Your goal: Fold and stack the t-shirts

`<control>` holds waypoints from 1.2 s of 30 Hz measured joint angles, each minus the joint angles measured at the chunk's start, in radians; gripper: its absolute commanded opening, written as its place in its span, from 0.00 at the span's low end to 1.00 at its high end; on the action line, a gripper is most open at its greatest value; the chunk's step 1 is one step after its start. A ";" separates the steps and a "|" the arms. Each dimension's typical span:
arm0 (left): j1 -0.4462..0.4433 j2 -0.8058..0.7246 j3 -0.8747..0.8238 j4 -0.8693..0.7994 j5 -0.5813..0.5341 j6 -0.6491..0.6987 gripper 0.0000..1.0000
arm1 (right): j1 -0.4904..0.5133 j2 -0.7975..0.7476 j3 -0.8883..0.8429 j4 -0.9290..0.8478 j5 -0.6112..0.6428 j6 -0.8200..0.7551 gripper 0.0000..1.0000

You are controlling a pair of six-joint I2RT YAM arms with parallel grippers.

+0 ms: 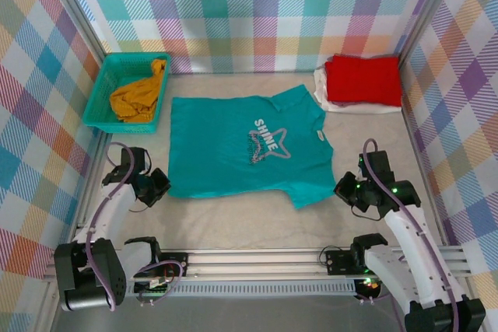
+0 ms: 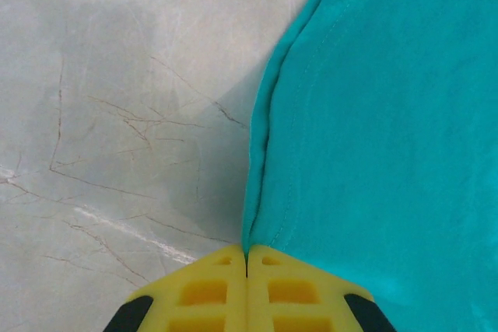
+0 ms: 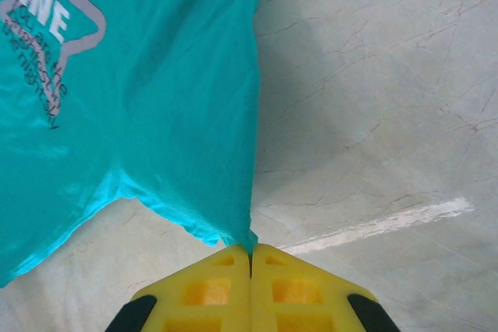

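The teal t-shirt with the white "SHINE" star print lies spread flat, print up, in the middle of the table. My left gripper is at its near left corner; in the left wrist view the yellow fingers are shut on the teal t-shirt's edge. My right gripper is at the shirt's near right corner, and in the right wrist view the gripper is shut on a tip of the teal cloth. A folded red t-shirt lies on a white one at the back right.
A teal mesh basket at the back left holds a crumpled mustard-yellow t-shirt. Plaid walls enclose the table on three sides. A metal rail runs along the near edge between the arm bases.
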 measured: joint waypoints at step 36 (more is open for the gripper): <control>0.000 0.161 0.123 0.030 0.036 0.028 0.00 | 0.000 0.262 0.162 0.145 0.026 -0.051 0.00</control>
